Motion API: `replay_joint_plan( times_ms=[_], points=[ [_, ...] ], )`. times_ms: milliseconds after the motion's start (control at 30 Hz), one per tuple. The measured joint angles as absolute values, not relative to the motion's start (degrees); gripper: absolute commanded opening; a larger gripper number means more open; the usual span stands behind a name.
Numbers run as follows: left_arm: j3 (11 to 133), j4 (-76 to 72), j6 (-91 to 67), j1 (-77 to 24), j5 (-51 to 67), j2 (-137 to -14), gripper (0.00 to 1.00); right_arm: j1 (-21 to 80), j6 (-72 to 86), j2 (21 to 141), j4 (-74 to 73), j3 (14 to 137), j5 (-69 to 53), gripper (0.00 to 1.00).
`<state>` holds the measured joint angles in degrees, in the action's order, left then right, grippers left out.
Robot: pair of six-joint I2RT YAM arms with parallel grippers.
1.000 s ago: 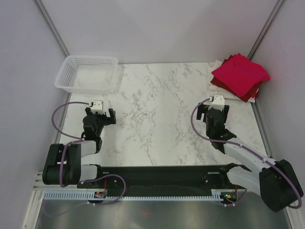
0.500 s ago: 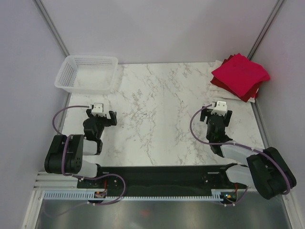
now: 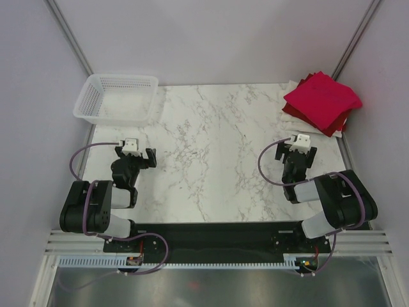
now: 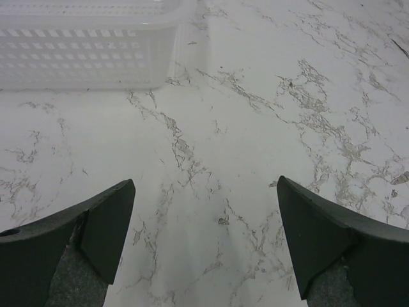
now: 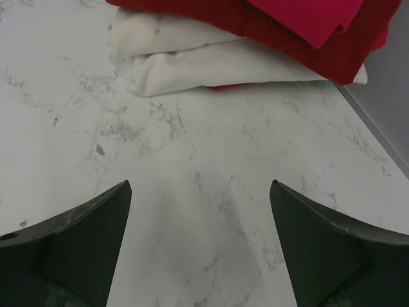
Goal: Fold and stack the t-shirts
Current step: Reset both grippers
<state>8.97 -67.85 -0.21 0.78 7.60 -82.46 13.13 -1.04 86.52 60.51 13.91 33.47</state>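
Folded t-shirts (image 3: 321, 102) sit stacked, crimson topmost, at the desk's (image 3: 211, 153) far right corner; a mesh basket (image 3: 116, 98) fills the far left. Left fingers (image 4: 102, 224) and right fingers (image 5: 83, 236) stand wide apart, empty, over open marble.

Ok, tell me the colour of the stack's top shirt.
Bright crimson; the top shirt shows best in top external view.

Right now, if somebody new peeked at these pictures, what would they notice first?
Probably the bright red t-shirt, lying on top of a folded stack with a darker red t-shirt and white t-shirts at the far right corner of the marble table. Next comes the white mesh basket at the far left corner. The left pincer and right pincer are open and holding nothing.
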Motion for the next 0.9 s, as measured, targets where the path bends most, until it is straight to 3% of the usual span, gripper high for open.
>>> replay_joint_plan(
  times_ms=[367,900],
  points=[
    [8.97,-67.88,-0.21,0.78,7.57,-82.46,1.0,7.84,1.76,87.88,67.57,12.56,22.98,0.98],
    [8.97,-67.88,-0.21,0.78,7.57,-82.46,1.0,7.75,1.74,87.88,69.08,12.51,21.17,0.98]
  ],
)
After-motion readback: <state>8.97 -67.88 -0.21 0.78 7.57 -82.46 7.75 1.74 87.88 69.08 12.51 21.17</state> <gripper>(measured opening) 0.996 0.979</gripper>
